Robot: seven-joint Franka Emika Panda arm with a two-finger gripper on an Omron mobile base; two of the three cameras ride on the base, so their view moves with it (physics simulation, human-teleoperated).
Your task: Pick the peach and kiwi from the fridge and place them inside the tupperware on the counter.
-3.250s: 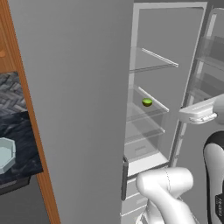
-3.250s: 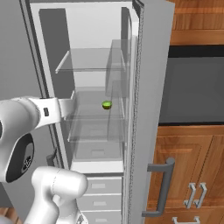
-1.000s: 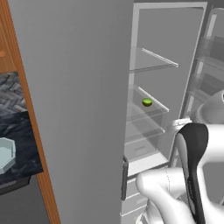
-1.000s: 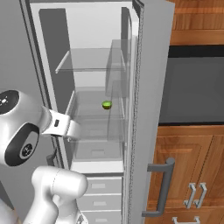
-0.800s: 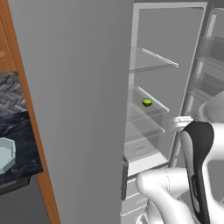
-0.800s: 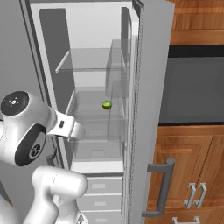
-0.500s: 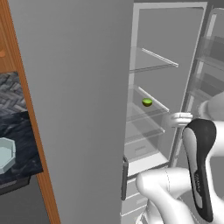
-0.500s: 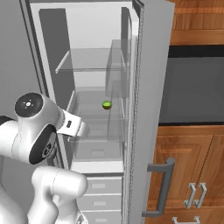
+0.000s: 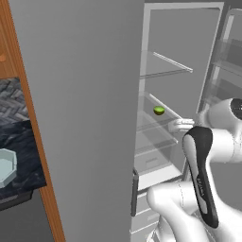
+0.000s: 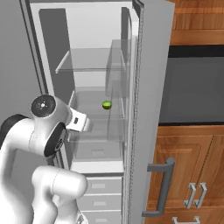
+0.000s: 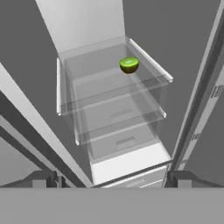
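Oval green kiwi [image 11: 129, 64] on clear glass shelf [image 11: 109, 94], seemingly halved.

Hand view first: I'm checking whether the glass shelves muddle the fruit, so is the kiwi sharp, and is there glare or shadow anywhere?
Hand view: the kiwi is crisp on a see-through shelf, no glare. Left base view: flat, even light, the fridge wall plain grey. Right base view: stacked glass looks hazy, kiwi edges stay clear.

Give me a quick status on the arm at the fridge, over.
Gripper open, empty, facing the open fridge. Kiwi on a glass shelf ahead, untouched. Tupperware on counter. Nothing between gripper and kiwi.
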